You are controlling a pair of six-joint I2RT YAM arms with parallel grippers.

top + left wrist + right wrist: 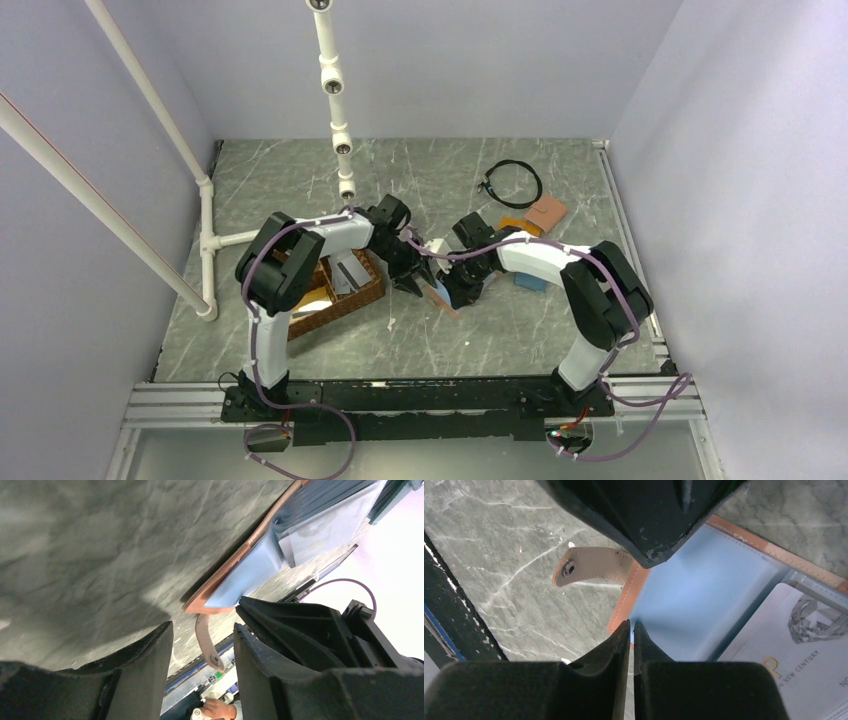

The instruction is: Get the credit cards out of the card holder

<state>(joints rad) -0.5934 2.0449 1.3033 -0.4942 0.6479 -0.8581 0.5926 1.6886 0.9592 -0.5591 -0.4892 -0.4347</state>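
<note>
card holder [704, 595] open, table centre | credit card [774, 665] in clear pocket | left gripper [203, 627] half-wide, empty, by snap tab [589, 567] | right gripper [631, 625] near-shut at card holder edge | risk: pinching leather not card, dragging card holder

Left claw [412, 284], right claw [458, 293] beside card holder [446, 304]

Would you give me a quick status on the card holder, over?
Left gripper open at snap tab. Right gripper pinching card holder corner. Credit card in its pocket. Nothing blocking.
</note>
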